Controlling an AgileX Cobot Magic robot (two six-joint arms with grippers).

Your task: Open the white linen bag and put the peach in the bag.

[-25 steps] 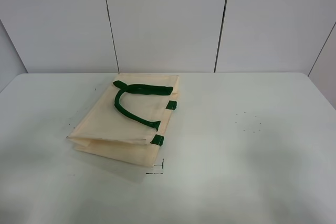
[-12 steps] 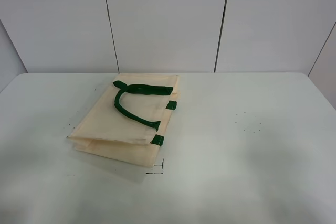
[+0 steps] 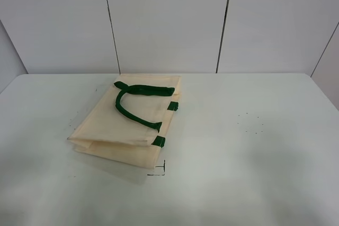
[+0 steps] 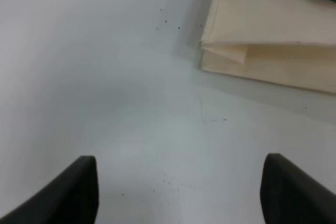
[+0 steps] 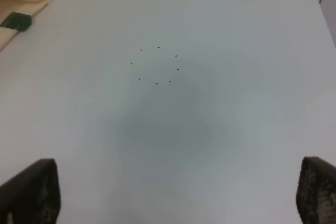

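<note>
The white linen bag (image 3: 127,120) lies flat and folded on the white table, left of centre, with its dark green handles (image 3: 132,104) on top and green tabs (image 3: 158,141) at its right edge. The peach is not in view in any frame. Neither arm shows in the exterior high view. In the left wrist view my left gripper (image 4: 178,192) is open, its dark fingertips (image 4: 76,190) spread wide over bare table, with a corner of the bag (image 4: 262,40) ahead. In the right wrist view my right gripper (image 5: 176,192) is open over bare table, with a bag corner and green tab (image 5: 16,21) far off.
The white table (image 3: 254,146) carries a small black corner mark (image 3: 159,170) by the bag's near edge and a ring of small black dots (image 5: 156,66) right of centre. White wall panels stand behind the table's far edge.
</note>
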